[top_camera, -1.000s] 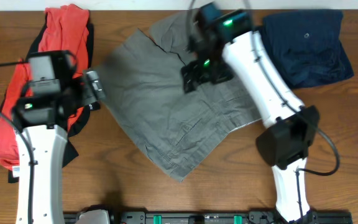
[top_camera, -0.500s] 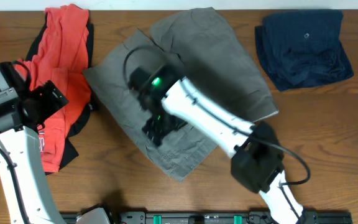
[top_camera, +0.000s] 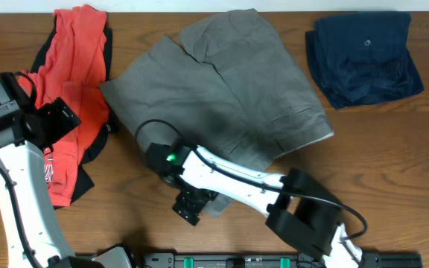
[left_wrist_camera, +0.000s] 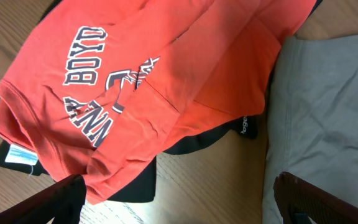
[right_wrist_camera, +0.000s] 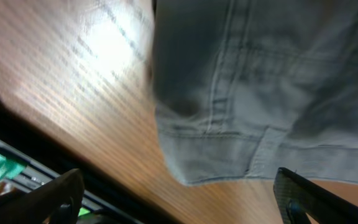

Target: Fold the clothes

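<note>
At the middle of the table (top_camera: 393,164), the grey-khaki shorts (top_camera: 222,97) lie spread flat, reaching from the far edge at 12 o'clock down to a near corner at about 7 o'clock. My right tool (top_camera: 188,206) sits at that corner. Its wrist view shows the fingers spread wide with nothing between them, a stitched edge of the shorts just ahead and bare wood to one side.

I judge the step in hand to be taking this corner for a first fold. To do it well I should come down with one finger on the wood and one on the cloth and pinch through the seam, where the fabric is thickest. I should lift only enough to carry the corner toward 12 o'clock, so the rest stays flat and does not drag.

My left tool (top_camera: 56,120) is also wide and empty, hanging at 9 o'clock over the orange-red T-shirt (left_wrist_camera: 135,81), which lies rumpled on a black garment (left_wrist_camera: 135,185). The shirt comes just beside the shorts' left edge, so a fold swept toward 9 o'clock could catch it. The navy-blue garment (top_camera: 363,56) lies at 2 o'clock, apart from the shorts. Open wood lies at 4 to 5 o'clock. The table's near edge is close behind my right tool, so there is little room to back off.
</note>
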You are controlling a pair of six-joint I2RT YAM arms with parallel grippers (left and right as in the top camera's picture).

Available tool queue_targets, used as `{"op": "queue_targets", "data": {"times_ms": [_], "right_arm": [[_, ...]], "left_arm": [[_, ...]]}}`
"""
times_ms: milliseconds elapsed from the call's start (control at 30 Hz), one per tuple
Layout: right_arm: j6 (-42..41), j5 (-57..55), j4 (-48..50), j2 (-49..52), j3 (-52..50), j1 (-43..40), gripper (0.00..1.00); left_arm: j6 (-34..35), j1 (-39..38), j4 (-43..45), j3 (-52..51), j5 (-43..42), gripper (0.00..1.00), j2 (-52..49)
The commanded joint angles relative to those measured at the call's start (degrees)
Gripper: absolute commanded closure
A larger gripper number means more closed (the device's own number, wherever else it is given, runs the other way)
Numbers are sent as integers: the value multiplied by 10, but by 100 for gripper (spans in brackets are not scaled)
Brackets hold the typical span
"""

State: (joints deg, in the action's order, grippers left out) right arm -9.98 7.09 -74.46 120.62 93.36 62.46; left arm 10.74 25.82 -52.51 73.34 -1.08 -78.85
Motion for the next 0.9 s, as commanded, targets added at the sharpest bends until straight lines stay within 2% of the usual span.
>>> {"op": "queue_targets", "data": {"times_ms": [0,167,233,367,533,667,767,800,867], "right_arm": [[22,42,13,-20,-40,-1,7],[46,48,40,-20,-73,5,9],[49,50,44,-20,-75,5,13],[49,50,52,-20,-76,4,29],[49,31,55,-19,-77,4,35],[49,0,55,-19,-82,4,48],[56,-37,66,-19,-87,4,67],[71,-40,70,-19,-88,4,68],[99,-39,77,-18,-88,3,63]], "left_arm": [[7,3,-2,2,0,2,-9],[7,3,-2,2,0,2,-14],[7,3,-2,2,0,2,-15],[7,3,-2,1,0,2,-19],[7,3,-2,0,0,2,-28],[7,3,-2,0,0,2,-35],[7,3,-2,0,0,2,-38],[7,3,-2,0,0,2,-40],[7,3,-2,0,0,2,-43]]}}
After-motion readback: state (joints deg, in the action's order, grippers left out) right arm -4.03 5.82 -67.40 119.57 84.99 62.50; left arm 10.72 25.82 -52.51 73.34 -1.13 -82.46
